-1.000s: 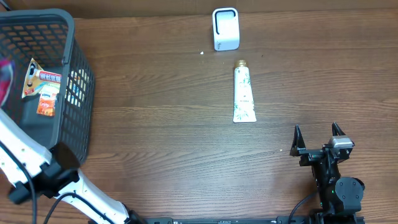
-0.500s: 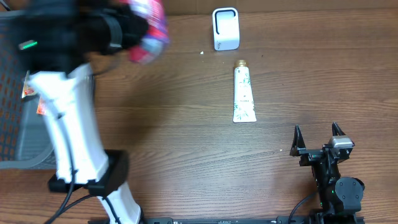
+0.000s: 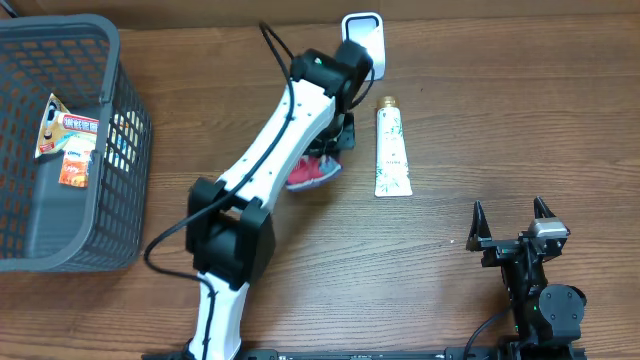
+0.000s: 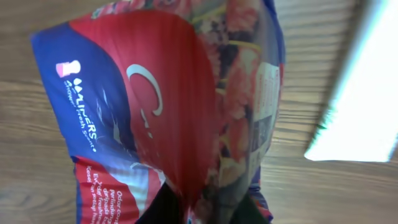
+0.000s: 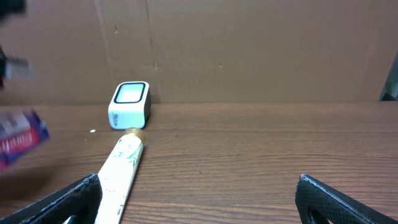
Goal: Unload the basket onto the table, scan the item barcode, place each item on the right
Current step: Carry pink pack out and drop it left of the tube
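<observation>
The left gripper [image 3: 340, 135] holds the red pouch of panty liners above the table near the white scanner [image 3: 364, 28], left of the tube [image 3: 392, 152]. Its jaws still grip the pouch but are just starting to open. A loose hold could let the pouch slump, hiding its barcode from the scanner. The right gripper [image 3: 511, 222] stands open.

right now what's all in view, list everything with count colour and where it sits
table: 1, brown wood, under everything
basket: 1, dark grey mesh, far left corner
packets: 2 clear to see, one orange and white, one cream and brown, inside the basket
scanner: 1, white, far edge, centre
tube: 1, white with gold cap, lying just in front of the scanner
pack of panty liners: 1, red and blue, left of the tube, under the left arm
left arm: 1, white, stretched over the panty liners, still gripping them, jaws just starting to open
right gripper: 1, black, open, empty, near right
</observation>
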You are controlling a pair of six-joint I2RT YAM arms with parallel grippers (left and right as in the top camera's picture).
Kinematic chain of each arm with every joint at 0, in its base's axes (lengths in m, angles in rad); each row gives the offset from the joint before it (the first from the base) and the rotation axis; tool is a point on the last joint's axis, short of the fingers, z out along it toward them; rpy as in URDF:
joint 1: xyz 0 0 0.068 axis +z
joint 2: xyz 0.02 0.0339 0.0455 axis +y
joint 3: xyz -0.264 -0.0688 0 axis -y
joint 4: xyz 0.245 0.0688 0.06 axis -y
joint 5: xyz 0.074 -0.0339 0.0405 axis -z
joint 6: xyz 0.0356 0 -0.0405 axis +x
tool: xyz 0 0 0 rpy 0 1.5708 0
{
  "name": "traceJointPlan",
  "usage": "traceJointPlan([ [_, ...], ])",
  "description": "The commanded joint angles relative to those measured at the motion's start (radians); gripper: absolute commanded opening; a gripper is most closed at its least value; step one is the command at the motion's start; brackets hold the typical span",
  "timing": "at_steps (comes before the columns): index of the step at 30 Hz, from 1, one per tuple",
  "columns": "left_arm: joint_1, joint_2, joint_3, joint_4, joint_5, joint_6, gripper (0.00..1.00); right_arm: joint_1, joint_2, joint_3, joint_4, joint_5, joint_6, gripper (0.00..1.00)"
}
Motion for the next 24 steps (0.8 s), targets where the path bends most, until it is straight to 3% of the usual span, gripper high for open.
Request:
traceJointPlan([
  [1, 0.000, 0.051, -0.008, -0.014, -0.013, 0.006, 0.68, -0.003, -0.008, -0.010, 0.005, 0.009, -0.006, 1.00],
  [2, 0.001, 0.051, -0.008, -0.014, 0.004, 0.037, 0.77, -0.003, -0.008, -0.010, 0.005, 0.009, -0.006, 1.00],
  [4, 0.007, 0.043, 0.023, -0.041, 0.018, 0.074, 0.82, -0.003, -0.008, -0.010, 0.005, 0.009, -0.006, 1.00],
  [11, 0.080, 0.023, 0.512, -0.272, 0.015, 0.087, 0.78, -0.003, -0.008, -0.010, 0.005, 0.009, -0.006, 1.00],
  [16, 0.178, -0.047, 0.817, -0.272, 0.003, 0.141, 0.75, -0.003, -0.008, -0.010, 0.005, 0.009, -0.006, 1.00],
  [20, 0.310, -0.159, 0.837, -0.272, -0.026, 0.140, 0.82, -0.003, -0.008, -0.010, 0.005, 0.009, -0.006, 1.00],
  [23, 0.480, -0.245, 0.837, -0.272, -0.058, 0.135, 1.00, -0.003, -0.008, -0.010, 0.005, 0.009, -0.006, 1.00],
  [24, 0.558, -0.267, 0.837, -0.272, -0.067, 0.130, 1.00, -0.003, -0.008, -0.010, 0.005, 0.009, -0.006, 1.00],
])
